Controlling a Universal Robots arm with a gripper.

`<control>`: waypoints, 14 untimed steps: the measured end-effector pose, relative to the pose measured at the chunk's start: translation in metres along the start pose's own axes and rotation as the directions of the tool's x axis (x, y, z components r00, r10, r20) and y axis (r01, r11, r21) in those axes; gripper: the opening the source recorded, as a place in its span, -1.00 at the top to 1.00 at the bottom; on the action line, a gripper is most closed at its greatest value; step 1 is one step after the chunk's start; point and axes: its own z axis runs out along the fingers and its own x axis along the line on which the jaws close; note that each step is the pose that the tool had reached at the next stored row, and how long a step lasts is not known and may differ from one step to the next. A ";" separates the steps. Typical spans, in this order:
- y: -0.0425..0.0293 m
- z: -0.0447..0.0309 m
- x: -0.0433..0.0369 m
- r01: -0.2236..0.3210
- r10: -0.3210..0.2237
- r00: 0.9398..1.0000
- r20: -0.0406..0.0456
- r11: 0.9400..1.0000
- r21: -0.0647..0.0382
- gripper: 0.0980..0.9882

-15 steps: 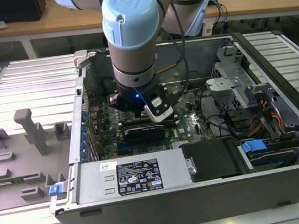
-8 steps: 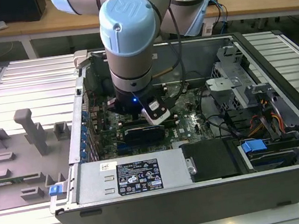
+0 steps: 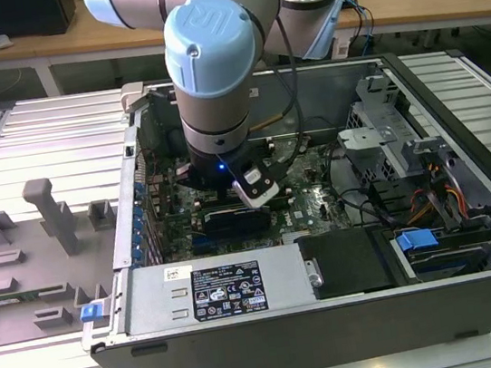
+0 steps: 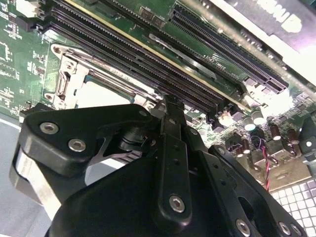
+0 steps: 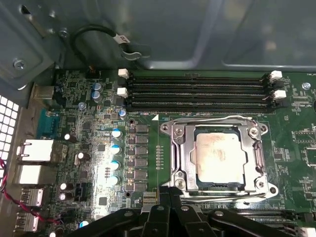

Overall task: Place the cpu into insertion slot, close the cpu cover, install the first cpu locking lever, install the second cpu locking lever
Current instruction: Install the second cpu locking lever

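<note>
In the first wrist view the cpu (image 5: 219,158), a flat square chip with a pale beige metal top, lies in the insertion slot (image 5: 183,183) on the green board. The silvery cpu cover (image 5: 180,148) lies flat around it, framing the chip. A thin wire lever (image 5: 207,118) runs along one edge of the cover. My gripper (image 5: 170,195) hangs just off the socket's edge with its black fingers together and nothing between them. In the second wrist view the gripper (image 4: 170,106) stands beside the socket (image 4: 74,81), above the long black memory slots (image 4: 163,69).
My arm reaches down into an open computer case (image 3: 448,59). A silver power supply (image 3: 223,288) lies along the case's near side, drive cages and cables (image 3: 408,170) on the exterior view's right. Grey fixtures (image 3: 49,216) stand on the ribbed table on the left.
</note>
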 end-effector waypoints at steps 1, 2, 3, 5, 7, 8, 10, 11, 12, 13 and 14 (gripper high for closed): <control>0.0004 0.0007 0.0000 0.000 0.000 1.000 0.000 1.000 0.000 0.98; 0.0006 0.0011 0.0001 0.000 0.000 1.000 0.000 1.000 0.000 0.98; 0.0006 0.0014 0.0002 0.000 0.000 1.000 0.000 1.000 0.000 0.98; -0.0001 0.0038 0.0015 0.000 0.000 1.000 0.000 1.000 0.000 0.98; -0.0005 0.0052 0.0024 0.000 0.000 1.000 0.000 1.000 0.000 0.98; -0.0006 0.0056 0.0026 0.000 0.000 1.000 0.000 1.000 0.000 0.98; -0.0008 0.0061 0.0028 0.000 0.000 1.000 0.000 1.000 0.000 0.98; -0.0008 0.0062 0.0028 0.000 0.000 1.000 0.000 1.000 0.000 0.98; -0.0008 0.0062 0.0028 0.000 0.000 1.000 0.000 1.000 0.000 0.98; -0.0008 0.0062 0.0028 0.000 0.000 1.000 0.000 1.000 0.000 0.98; -0.0008 0.0062 0.0028 0.000 0.000 1.000 0.000 1.000 0.000 0.98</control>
